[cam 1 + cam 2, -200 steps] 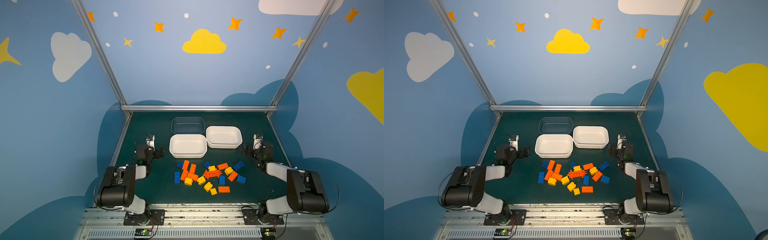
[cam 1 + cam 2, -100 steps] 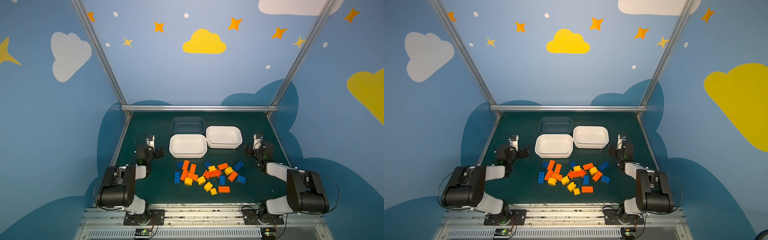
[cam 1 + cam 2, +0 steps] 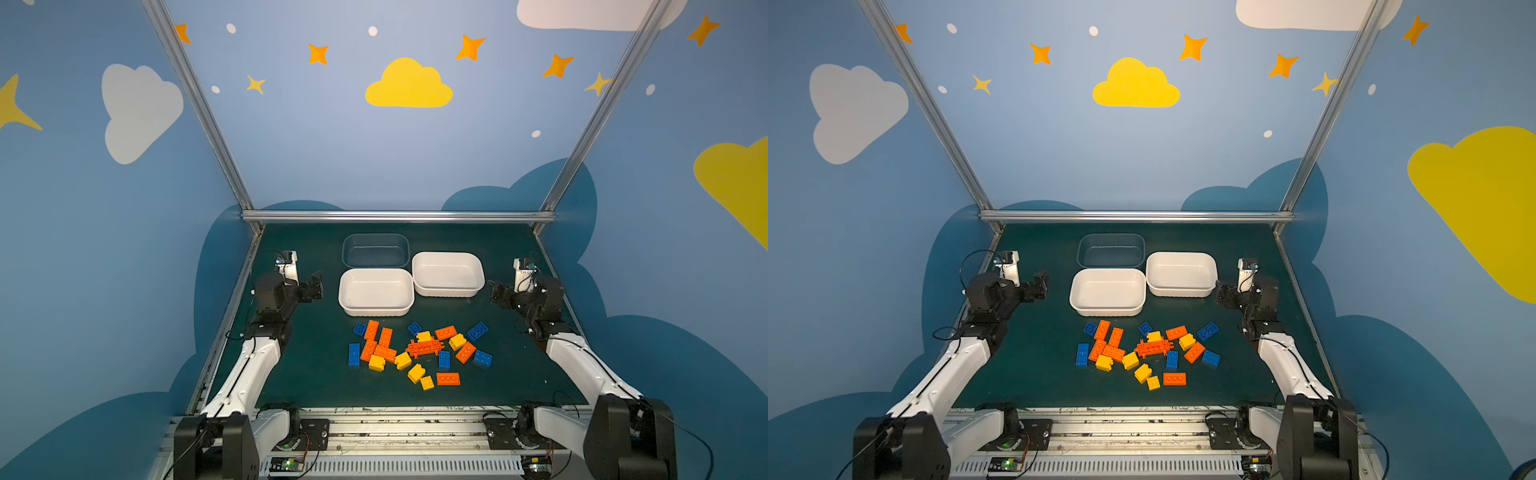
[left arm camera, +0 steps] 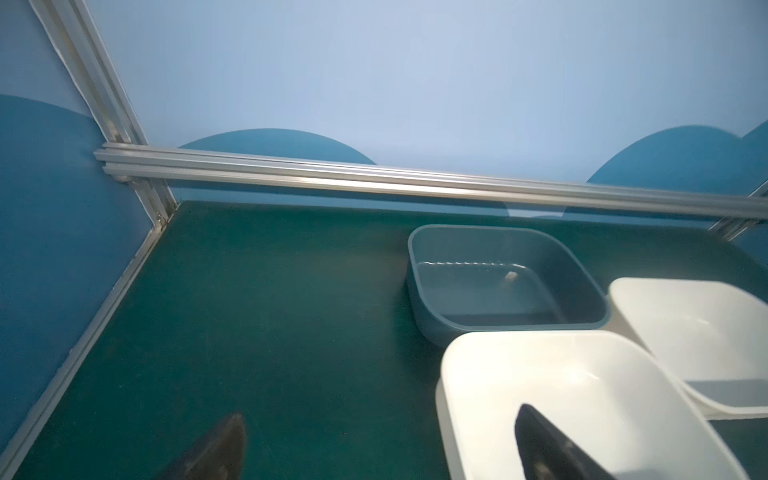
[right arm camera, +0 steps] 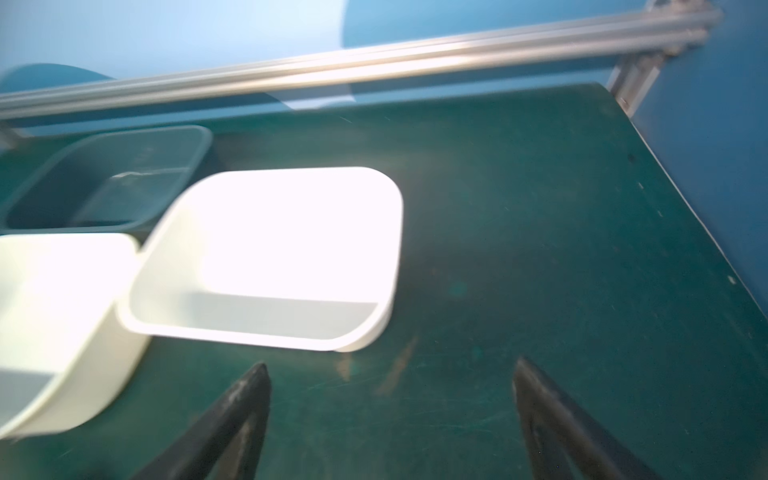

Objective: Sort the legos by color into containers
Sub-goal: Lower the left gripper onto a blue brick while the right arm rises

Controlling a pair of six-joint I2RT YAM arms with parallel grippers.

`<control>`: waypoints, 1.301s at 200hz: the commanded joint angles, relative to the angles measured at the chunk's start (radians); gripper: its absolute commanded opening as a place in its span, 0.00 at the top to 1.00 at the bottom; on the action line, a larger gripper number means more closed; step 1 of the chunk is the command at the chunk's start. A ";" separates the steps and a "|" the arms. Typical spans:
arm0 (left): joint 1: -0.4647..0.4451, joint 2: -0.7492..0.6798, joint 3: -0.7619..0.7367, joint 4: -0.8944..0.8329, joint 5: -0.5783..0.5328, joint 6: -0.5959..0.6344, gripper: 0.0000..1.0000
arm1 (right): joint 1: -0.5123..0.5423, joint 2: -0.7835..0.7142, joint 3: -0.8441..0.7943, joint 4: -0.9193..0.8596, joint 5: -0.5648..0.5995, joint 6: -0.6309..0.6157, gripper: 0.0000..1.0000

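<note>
The legos [image 3: 415,353] [image 3: 1147,353] lie in a loose pile of orange, yellow and blue bricks at the front middle of the green mat, with a flat orange lattice piece [image 3: 424,347] among them. Behind the pile stand the containers, all empty: a white tub [image 3: 376,309] [image 4: 465,374], a second white tub [image 3: 448,293] [image 5: 249,332] to its right, and a transparent bluish tub [image 3: 375,239] [image 4: 419,291] at the back. My left gripper [image 3: 313,286] [image 4: 380,411] hovers open left of the tubs. Right of the tubs my right gripper [image 3: 496,293] [image 5: 391,363] is open, nothing between its fingers.
Aluminium frame rails [image 3: 397,216] border the mat at the back and along both sides, with blue walls behind them. Both arm bases sit at the front edge. Bare green mat [image 3: 316,374] lies left and right of the brick pile.
</note>
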 commanded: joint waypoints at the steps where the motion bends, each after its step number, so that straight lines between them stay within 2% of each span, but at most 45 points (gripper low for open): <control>1: -0.041 -0.046 0.040 -0.398 0.021 -0.143 0.00 | 0.014 -0.058 0.061 -0.188 -0.175 -0.057 0.10; 18: -0.101 -0.069 0.088 -0.580 -0.014 -0.194 0.00 | 0.037 -0.096 0.110 -0.280 -0.264 -0.128 0.10; 29: -0.126 -0.080 0.110 -0.682 -0.037 -0.266 0.01 | 0.067 -0.122 0.136 -0.346 -0.279 -0.146 0.10; 43: -0.154 -0.101 0.118 -0.761 -0.013 -0.321 0.01 | 0.098 -0.154 0.145 -0.384 -0.299 -0.135 0.10; 70: -0.250 -0.171 0.087 -0.835 -0.033 -0.421 0.03 | 0.170 -0.181 0.195 -0.541 -0.349 -0.130 0.10; 105: -0.401 -0.163 0.026 -0.834 -0.096 -0.507 0.10 | 0.298 -0.187 0.215 -0.662 -0.366 -0.107 0.10; 137: -0.534 -0.073 0.005 -0.776 -0.170 -0.561 0.19 | 0.418 -0.180 0.207 -0.688 -0.306 -0.092 0.10; 153: -0.601 -0.018 0.001 -0.739 -0.207 -0.583 0.26 | 0.460 -0.167 0.201 -0.685 -0.277 -0.091 0.10; 170: -0.649 0.039 -0.003 -0.717 -0.237 -0.603 0.28 | 0.494 -0.150 0.199 -0.680 -0.252 -0.091 0.10; 213: -0.693 0.153 -0.007 -0.626 -0.255 -0.609 0.39 | 0.533 -0.111 0.194 -0.661 -0.227 -0.092 0.10; 260: -0.713 0.235 0.006 -0.632 -0.307 -0.626 0.46 | 0.541 -0.107 0.182 -0.662 -0.216 -0.100 0.10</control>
